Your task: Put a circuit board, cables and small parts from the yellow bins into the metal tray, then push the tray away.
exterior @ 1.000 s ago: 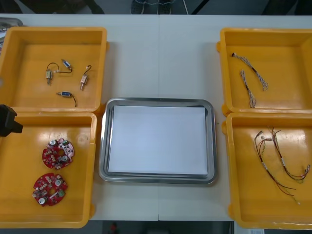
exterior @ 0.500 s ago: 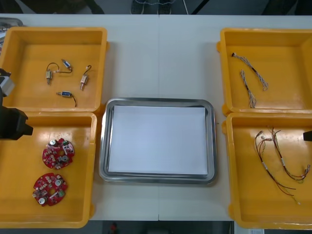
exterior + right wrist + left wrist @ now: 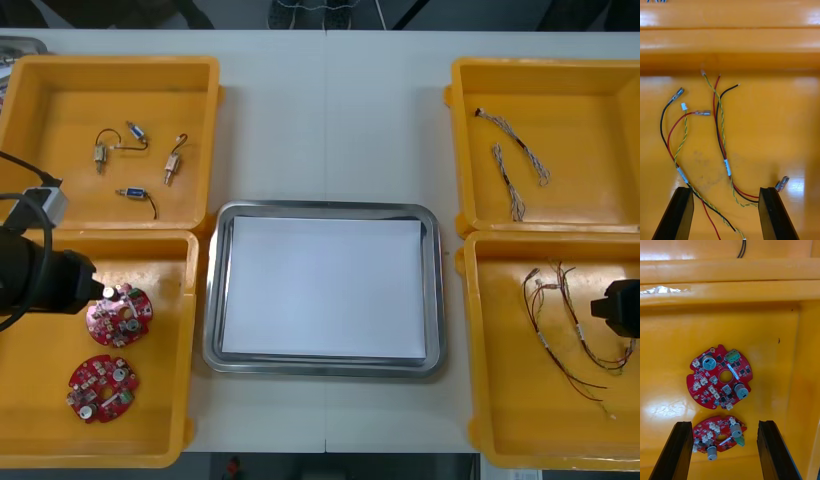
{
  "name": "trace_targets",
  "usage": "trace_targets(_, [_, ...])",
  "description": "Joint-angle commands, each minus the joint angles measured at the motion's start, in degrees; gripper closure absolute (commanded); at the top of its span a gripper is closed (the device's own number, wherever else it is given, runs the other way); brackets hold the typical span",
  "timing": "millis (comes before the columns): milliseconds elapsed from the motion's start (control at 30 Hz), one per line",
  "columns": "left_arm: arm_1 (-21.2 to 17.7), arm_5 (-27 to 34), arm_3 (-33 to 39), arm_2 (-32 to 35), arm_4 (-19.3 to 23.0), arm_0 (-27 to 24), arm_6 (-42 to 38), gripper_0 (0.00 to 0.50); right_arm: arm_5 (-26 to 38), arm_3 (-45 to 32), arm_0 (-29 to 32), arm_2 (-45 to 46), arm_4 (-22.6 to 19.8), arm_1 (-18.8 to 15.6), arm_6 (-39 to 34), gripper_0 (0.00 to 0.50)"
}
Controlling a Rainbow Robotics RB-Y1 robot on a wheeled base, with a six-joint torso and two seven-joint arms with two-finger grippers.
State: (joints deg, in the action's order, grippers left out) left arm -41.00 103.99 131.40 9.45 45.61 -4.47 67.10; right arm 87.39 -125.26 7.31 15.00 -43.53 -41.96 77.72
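My left gripper (image 3: 96,290) hangs over the near left bin (image 3: 30,430), fingers spread and holding nothing, its tip just beside 1 board (image 3: 119,315). The other board (image 3: 102,387) lies close by. In the left wrist view, 1 board sits between my fingers (image 3: 677,450) and the other just beyond them.

That closeness is my first worry. If I come down a little off, a finger may land on the wrong board or shove the 2 together. Both lie flat on the bin floor, so my fingers could skate over the thin edge. They could also pinch a raised part on top instead of the rim.

My right gripper (image 3: 620,305) is also spread and holding nothing, above the cables (image 3: 570,330) in the near right bin (image 3: 500,430). The strands cross and loop over each other. Closing on 1 may drag up the whole bunch, or a thin wire may slip out between my fingers. A trailing end could catch on the bin wall on the way out.

The tray (image 3: 212,300) sits between the bins, white inside, with nothing in it yet. If both arms swing to it together, they may crowd each other over it.
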Motion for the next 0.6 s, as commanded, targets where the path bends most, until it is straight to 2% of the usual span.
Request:
trace_targets(33, [1.98, -3.09, 2.46, -2.42, -2.45, 3.59, -5.66, 0.000, -0.90, 1.77, 1.21, -1.12, -0.07, 1.79, -0.46, 0.000])
trace_targets(300, [2.77, -4.76, 2.46, -6.90, -6.76, 5.17, -6.89, 0.000, -3.89, 5.20, 1.83, -3.40, 0.29, 1.97, 1.21, 0.000])
trace_targets(600, [3.21, -8.63, 2.46, -8.13, -7.20, 9.48, -7.86, 0.000, -12.24, 8.01, 4.47, -5.95, 1.08, 1.97, 3.32, 0.000])
